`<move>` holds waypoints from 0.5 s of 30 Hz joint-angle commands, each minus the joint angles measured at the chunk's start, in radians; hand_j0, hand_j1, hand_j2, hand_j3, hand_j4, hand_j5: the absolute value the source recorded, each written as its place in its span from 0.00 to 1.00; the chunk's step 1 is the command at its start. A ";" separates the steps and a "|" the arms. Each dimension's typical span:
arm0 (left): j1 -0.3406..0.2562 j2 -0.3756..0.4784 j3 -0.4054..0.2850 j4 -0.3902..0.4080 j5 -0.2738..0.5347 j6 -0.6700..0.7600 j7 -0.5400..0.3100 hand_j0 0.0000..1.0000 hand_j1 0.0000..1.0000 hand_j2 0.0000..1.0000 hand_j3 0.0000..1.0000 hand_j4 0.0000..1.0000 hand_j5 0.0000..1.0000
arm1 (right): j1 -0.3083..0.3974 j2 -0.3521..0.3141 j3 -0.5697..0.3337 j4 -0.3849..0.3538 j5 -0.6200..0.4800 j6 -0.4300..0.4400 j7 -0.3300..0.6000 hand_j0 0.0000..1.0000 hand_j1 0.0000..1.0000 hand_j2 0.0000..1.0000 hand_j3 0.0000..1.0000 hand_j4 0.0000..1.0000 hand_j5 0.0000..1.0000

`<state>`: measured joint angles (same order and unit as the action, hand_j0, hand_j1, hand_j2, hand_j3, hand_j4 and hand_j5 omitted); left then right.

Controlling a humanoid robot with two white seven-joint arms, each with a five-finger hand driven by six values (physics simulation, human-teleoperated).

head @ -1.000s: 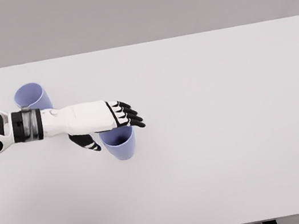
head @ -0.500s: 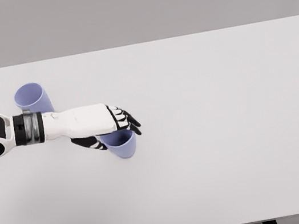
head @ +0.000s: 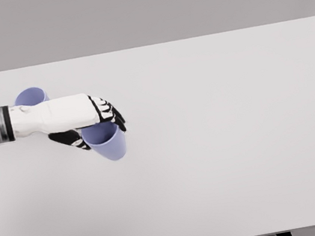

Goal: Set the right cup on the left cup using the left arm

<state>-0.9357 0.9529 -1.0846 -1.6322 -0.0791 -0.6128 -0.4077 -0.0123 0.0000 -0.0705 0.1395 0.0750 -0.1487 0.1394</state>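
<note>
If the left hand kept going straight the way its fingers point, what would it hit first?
Nothing, apparently: the left hand, closed on the cup, points right across bare table. The other cup lies behind its arm.

two cups, one table

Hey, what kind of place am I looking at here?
Likely a simulated tabletop test scene: a plain white table, a blank grey backdrop, two lavender cups, one held by the left hand.
</note>
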 commanded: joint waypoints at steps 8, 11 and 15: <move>-0.051 0.139 0.002 -0.012 0.096 0.002 0.000 0.58 0.58 0.58 0.58 0.58 0.58 | 0.000 0.000 0.000 0.000 0.000 0.000 0.000 1.00 1.00 1.00 1.00 1.00 1.00; -0.074 0.179 0.002 -0.011 0.122 0.002 0.000 0.58 0.58 0.58 0.58 0.58 0.58 | 0.000 0.000 0.000 0.000 0.000 0.000 0.000 1.00 1.00 1.00 1.00 1.00 1.00; -0.117 0.218 0.000 0.000 0.137 0.002 -0.002 0.58 0.58 0.58 0.58 0.58 0.58 | 0.000 0.000 0.000 0.000 0.000 0.000 0.000 1.00 1.00 1.00 1.00 1.00 1.00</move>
<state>-1.0570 1.1486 -1.0861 -1.6364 0.0368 -0.6140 -0.4094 -0.0123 0.0000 -0.0705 0.1395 0.0750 -0.1487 0.1395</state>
